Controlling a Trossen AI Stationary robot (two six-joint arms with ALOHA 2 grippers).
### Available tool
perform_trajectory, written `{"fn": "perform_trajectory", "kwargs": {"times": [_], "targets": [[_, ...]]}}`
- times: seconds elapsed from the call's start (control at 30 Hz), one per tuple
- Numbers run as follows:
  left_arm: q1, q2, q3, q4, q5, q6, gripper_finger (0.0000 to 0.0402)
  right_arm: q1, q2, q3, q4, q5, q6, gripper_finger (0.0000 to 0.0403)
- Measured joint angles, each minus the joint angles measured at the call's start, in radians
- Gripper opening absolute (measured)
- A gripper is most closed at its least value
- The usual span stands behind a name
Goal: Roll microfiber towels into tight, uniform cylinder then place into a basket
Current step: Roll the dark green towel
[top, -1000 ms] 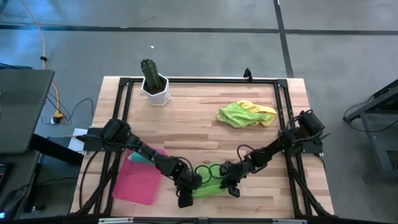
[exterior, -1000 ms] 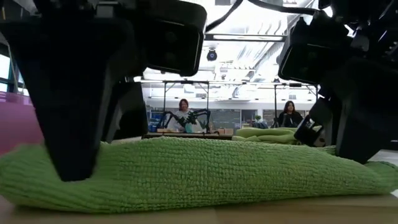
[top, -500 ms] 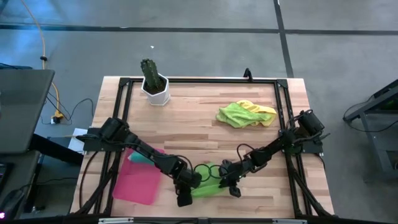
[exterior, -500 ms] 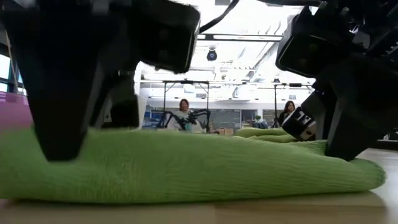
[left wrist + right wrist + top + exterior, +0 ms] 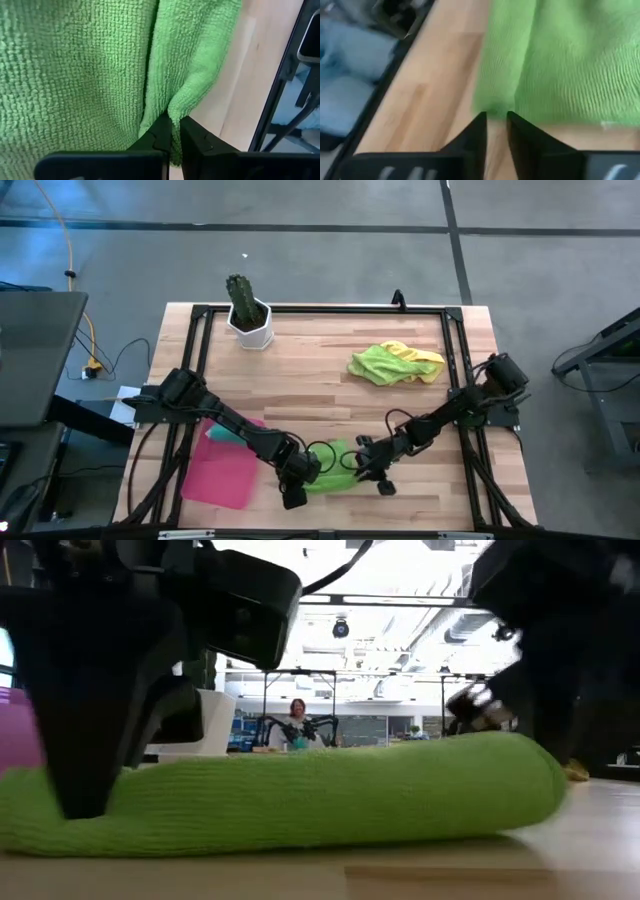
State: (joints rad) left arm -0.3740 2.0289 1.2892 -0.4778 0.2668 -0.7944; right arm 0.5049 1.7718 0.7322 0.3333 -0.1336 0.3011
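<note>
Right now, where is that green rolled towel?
The green towel lies near the table's front edge in the high view, between the left gripper and right gripper, right of the pink basket.

Both arms reach inward toward six o'clock. The left claw [image 5: 296, 488] is pinched tight. The right claw [image 5: 376, 477], at its three o'clock, stands slightly parted.

Right gripper [image 5: 496, 120] fingers sit slightly parted, nothing between them, tips just short of the green towel's [image 5: 570, 60] edge. Bare wooden table [image 5: 430, 95] beside the towel; beyond it a dark frame rail [image 5: 370, 107], probably the table border.
</note>
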Motion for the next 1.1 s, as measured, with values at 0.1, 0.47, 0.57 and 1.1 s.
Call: {"fn": "perform_trajectory", "kwargs": {"times": [0.1, 0.47, 0.57, 1.1], "targets": [[-0.002, 0.0, 0.0, -0.001, 0.0, 0.0, 0.0006, 0.001, -0.072, 0.001, -0.025, -0.02, -0.068, 0.0121], [-0.001, 0.001, 0.0, 0.006, -0.005, 0.003, 0.0006, 0.1, -0.075, 0.003, 0.056, 0.251, -0.477, 0.017], [0.0, 0.002, 0.0, 0.007, -0.004, 0.003, 0.0006, 0.119, -0.027, 0.003, 0.146, 0.285, -0.485, 0.017], [0.001, 0.003, 0.0, 0.01, 0.002, -0.006, 0.0006, 0.129, 0.209, 0.093, 0.198, 0.371, -0.551, 0.017]]}}
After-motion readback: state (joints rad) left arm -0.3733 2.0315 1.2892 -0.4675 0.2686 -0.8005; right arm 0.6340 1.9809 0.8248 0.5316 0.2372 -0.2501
